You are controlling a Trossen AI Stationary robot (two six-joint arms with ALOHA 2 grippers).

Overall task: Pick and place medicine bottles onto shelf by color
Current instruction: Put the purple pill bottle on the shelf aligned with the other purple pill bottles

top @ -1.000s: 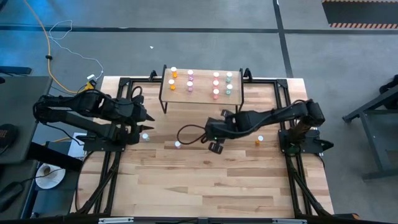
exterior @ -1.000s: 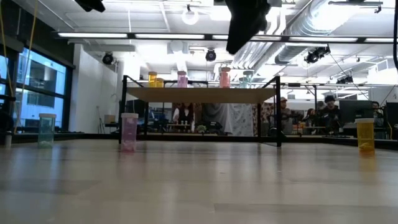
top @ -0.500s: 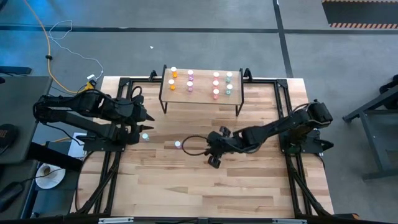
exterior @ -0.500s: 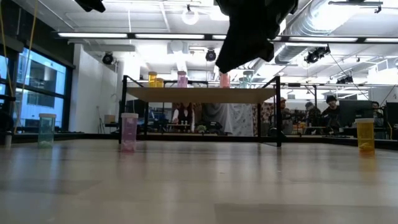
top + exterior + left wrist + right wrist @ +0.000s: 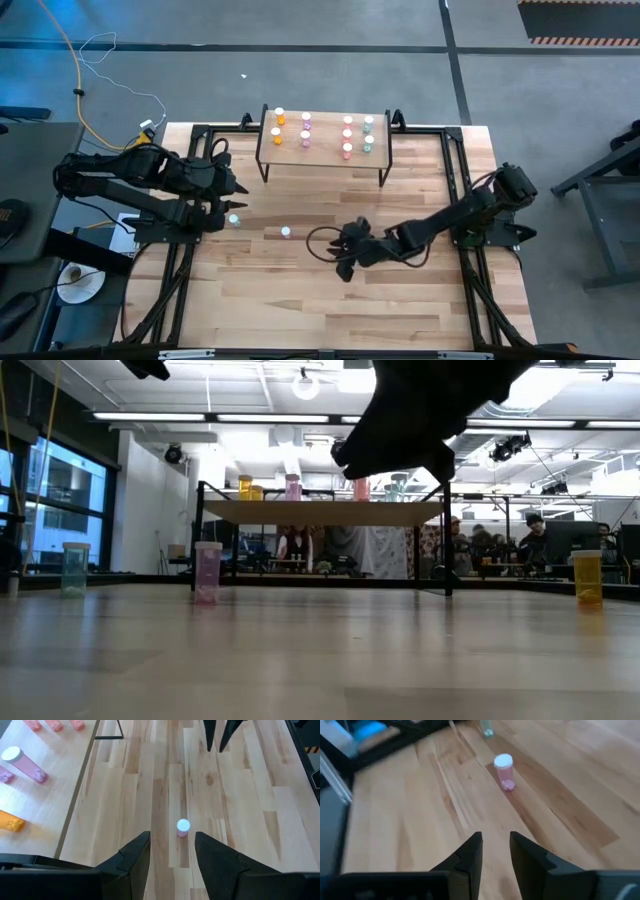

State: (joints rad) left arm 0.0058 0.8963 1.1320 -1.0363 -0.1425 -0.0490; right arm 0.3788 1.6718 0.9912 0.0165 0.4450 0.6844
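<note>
A grey concrete floor (image 5: 330,90) surrounds the wooden table (image 5: 300,300), crossed by dark tape lines. A yellow cable (image 5: 75,70) trails at ten o'clock, and grey furniture (image 5: 600,190) stands at three o'clock. Beyond the table, long ceiling lights (image 5: 220,417), silver ducts (image 5: 470,430), blue windows (image 5: 60,500) and seated people (image 5: 535,540) fill the room.

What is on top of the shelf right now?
On the shelf stand nine medicine bottles in four columns: two orange, two pink, three red-pink, two teal. The low view shows only the tops of a few; the rest are covered by the shelf edge.
</note>
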